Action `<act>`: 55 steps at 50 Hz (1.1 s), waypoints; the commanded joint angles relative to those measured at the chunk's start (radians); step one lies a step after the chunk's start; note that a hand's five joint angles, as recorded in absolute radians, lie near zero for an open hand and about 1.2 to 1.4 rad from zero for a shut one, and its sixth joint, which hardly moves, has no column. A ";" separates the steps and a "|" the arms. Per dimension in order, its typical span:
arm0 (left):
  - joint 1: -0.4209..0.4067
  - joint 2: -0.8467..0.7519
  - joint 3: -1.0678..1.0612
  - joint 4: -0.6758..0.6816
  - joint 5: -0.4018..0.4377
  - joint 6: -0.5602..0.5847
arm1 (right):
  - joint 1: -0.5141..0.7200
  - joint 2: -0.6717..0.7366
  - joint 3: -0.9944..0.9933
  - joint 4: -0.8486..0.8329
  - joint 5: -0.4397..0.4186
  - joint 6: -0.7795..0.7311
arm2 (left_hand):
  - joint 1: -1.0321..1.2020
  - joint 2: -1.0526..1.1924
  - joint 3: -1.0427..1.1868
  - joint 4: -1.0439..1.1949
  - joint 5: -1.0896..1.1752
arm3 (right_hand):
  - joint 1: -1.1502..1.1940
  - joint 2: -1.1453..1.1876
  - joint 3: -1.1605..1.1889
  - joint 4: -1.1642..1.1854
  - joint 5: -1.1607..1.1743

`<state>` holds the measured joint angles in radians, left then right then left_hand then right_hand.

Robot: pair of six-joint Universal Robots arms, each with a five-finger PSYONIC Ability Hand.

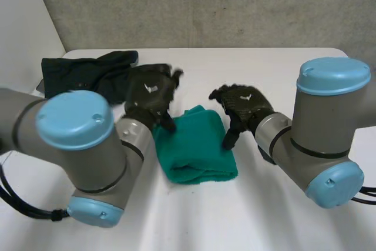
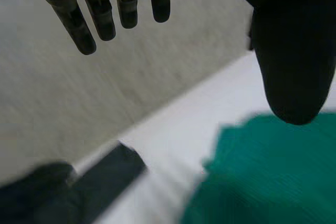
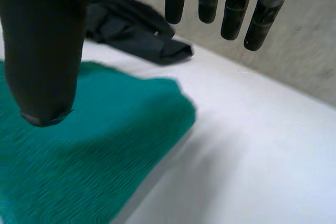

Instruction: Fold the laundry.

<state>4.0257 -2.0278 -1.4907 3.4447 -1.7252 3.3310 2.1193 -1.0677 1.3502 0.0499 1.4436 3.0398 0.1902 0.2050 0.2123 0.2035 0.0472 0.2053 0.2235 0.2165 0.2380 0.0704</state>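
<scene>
1. Nearest me, the left arm (image 1: 73, 145) and right arm (image 1: 329, 139) reach in over the white table (image 1: 247, 216).
2. The green cloth (image 1: 197, 151) lies folded into a thick pad at the table's middle, between the two hands.
3. The left hand (image 1: 150, 95) sits over the cloth's far left corner. In its wrist view the fingers are straight and set well away from the thumb, with nothing held. The thumb tip hangs over the cloth. I cannot tell whether it touches.
4. The right hand (image 1: 244, 104) is at the far end of the cloth's right edge. Its fingers are straight, the thumb is wide apart, and the grasp is empty. The thumb is above the cloth. I cannot confirm contact.
5. A dark garment (image 1: 82, 74) lies bunched at the table's far left, beyond the left hand. Bare table separates it from the cloth.
6. A grey wall (image 1: 205, 4) stands behind the table's far edge.
</scene>
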 commanded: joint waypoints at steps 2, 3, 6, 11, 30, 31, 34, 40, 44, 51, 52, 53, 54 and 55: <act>-0.017 -0.129 0.049 -0.165 -0.010 -0.005 | 0.004 0.159 -0.098 0.073 -0.066 -0.015 | -0.003 -0.018 -0.025 -0.016 -0.035 | -0.031 -0.049 -0.042 -0.063 -0.070; -0.016 -0.135 0.050 -0.168 -0.011 -0.002 | 0.004 0.181 -0.115 0.083 -0.066 -0.021 | -0.003 -0.018 -0.025 -0.016 -0.035 | -0.031 -0.049 -0.042 -0.063 -0.070; -0.010 -0.160 0.050 -0.176 -0.014 0.005 | 0.004 0.212 -0.141 0.097 -0.066 -0.039 | -0.003 -0.018 -0.025 -0.016 -0.035 | -0.031 -0.049 -0.042 -0.063 -0.070; -0.008 -0.203 0.053 -0.211 -0.011 0.030 | 0.005 0.267 -0.178 0.133 -0.060 -0.145 | -0.003 -0.018 -0.025 -0.016 -0.035 | -0.031 -0.049 -0.042 -0.063 -0.070; 0.036 0.015 0.164 -0.252 0.183 0.062 | -0.028 0.020 -0.011 -0.016 0.014 -0.078 | 0.003 -0.012 -0.019 -0.011 -0.029 | -0.031 -0.049 -0.042 -0.063 -0.070; 0.044 0.030 0.170 -0.263 0.203 0.061 | -0.045 -0.027 0.038 -0.051 0.046 -0.049 | 0.003 -0.012 -0.019 -0.011 -0.029 | -0.031 -0.049 -0.042 -0.063 -0.070; 0.076 0.102 0.196 -0.335 0.285 0.058 | -0.085 -0.098 0.134 -0.096 0.099 -0.001 | 0.003 -0.012 -0.019 -0.011 -0.029 | -0.031 -0.049 -0.042 -0.063 -0.070; 0.128 0.181 0.263 -0.508 0.467 0.022 | -0.122 -0.117 0.259 -0.113 0.106 0.097 | 0.003 -0.012 -0.019 -0.011 -0.029 | -0.031 -0.049 -0.042 -0.063 -0.070; 0.153 0.186 0.283 -0.567 0.539 -0.034 | -0.122 -0.113 0.322 -0.116 0.087 0.151 | 0.006 -0.009 -0.016 -0.008 -0.026 | -0.031 -0.049 -0.042 -0.063 -0.070; 0.162 0.186 0.280 -0.568 0.555 -0.079 | -0.114 -0.066 0.369 -0.191 -0.011 0.200 | 0.009 -0.006 -0.013 -0.005 -0.023 | -0.031 -0.049 -0.042 -0.063 -0.070; 0.162 0.186 0.279 -0.568 0.553 -0.081 | -0.113 -0.057 0.369 -0.197 -0.017 0.208 | 0.009 -0.006 -0.013 -0.005 -0.023 | -0.031 -0.049 -0.042 -0.063 -0.070; 0.162 0.186 0.277 -0.568 0.553 -0.081 | -0.111 -0.034 0.366 -0.208 -0.028 0.223 | 0.009 -0.006 -0.013 -0.005 -0.023 | -0.031 -0.049 -0.042 -0.063 -0.070; 0.162 0.186 0.276 -0.568 0.553 -0.081 | -0.111 -0.020 0.363 -0.214 -0.029 0.231 | 0.009 -0.006 -0.013 -0.005 -0.023 | -0.031 -0.049 -0.042 -0.063 -0.070; 0.162 0.186 0.274 -0.568 0.553 -0.082 | -0.110 -0.006 0.359 -0.220 -0.029 0.238 | 0.009 -0.006 -0.013 -0.005 -0.023 | -0.018 -0.036 -0.029 -0.050 -0.057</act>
<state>4.1878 -1.8387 -1.2067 2.8703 -1.1661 3.2610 1.9998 -1.1465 1.7156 -0.1192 1.4623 3.2312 0.1902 0.2050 0.2123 0.2035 0.0471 0.1966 0.2235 0.2165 0.2386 0.0703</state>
